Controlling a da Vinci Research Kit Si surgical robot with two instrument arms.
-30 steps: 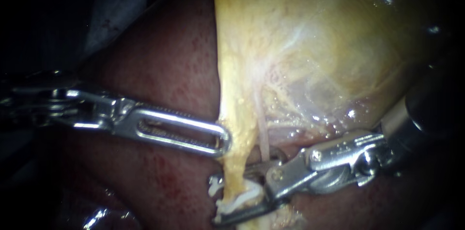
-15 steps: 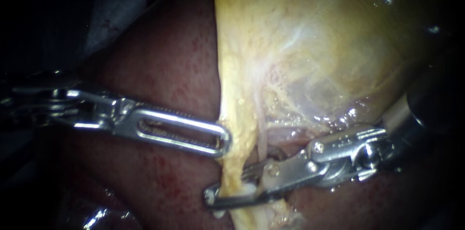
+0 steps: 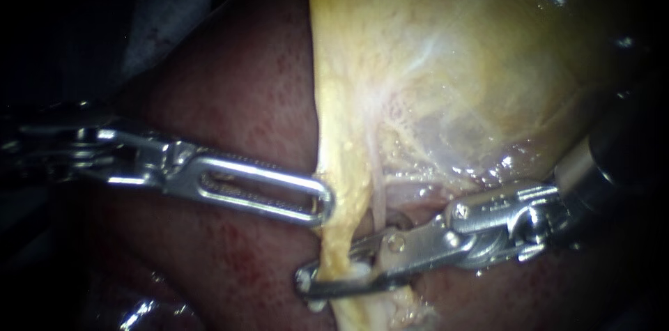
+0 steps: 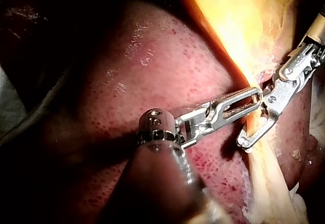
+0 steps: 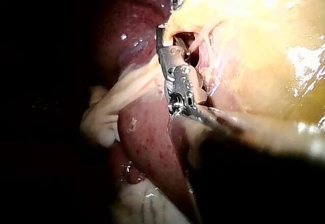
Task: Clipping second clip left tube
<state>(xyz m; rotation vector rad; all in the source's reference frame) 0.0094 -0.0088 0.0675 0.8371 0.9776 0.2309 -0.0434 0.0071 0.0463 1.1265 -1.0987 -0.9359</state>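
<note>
Yellow left tube [image 3: 334, 237], taut, near-upright

Endoscope view: the light is strongest on the gallbladder [image 3: 453, 59], from 12 to 3 o'clock. It falls off to near black at 9 o'clock and along the edge from 3 to 5 o'clock. The liver [image 3: 237, 94] is a dim red.

Hard glints show on the left instrument [image 3: 322, 202], on the right instrument [image 3: 313, 276], and as wet specks at 1 o'clock. The tube [image 3: 338, 251] clamped in the right instrument's jaws is pale and well lit.

Left wrist view: the gallbladder ahead of the tip is washed out. Wet glare is scattered on the liver beside the shaft, which is itself in shadow.

Right wrist view: a bright sheen lies on the gallbladder, and the shaft and its surroundings are dark.
</note>
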